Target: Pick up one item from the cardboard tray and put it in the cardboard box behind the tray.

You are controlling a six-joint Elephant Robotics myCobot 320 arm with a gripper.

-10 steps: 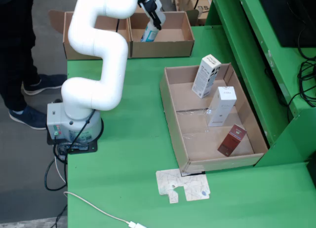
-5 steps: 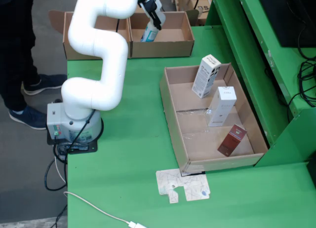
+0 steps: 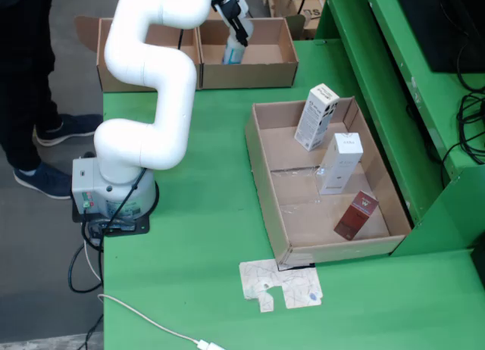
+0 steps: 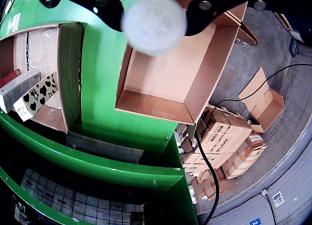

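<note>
While the black gripper (image 3: 236, 33) is held over the open brown cardboard box (image 3: 280, 68), a pale cylindrical bottle (image 4: 153, 23) is clamped between its fingers, above the box floor; three cartons are seen in the shallow cardboard tray (image 3: 265, 191) in front of the box.

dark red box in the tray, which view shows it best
The view from above: the dark red box lies fully visible near the tray's front end. The view that rides on the gripper catches only a red sliver at its left edge.
</note>
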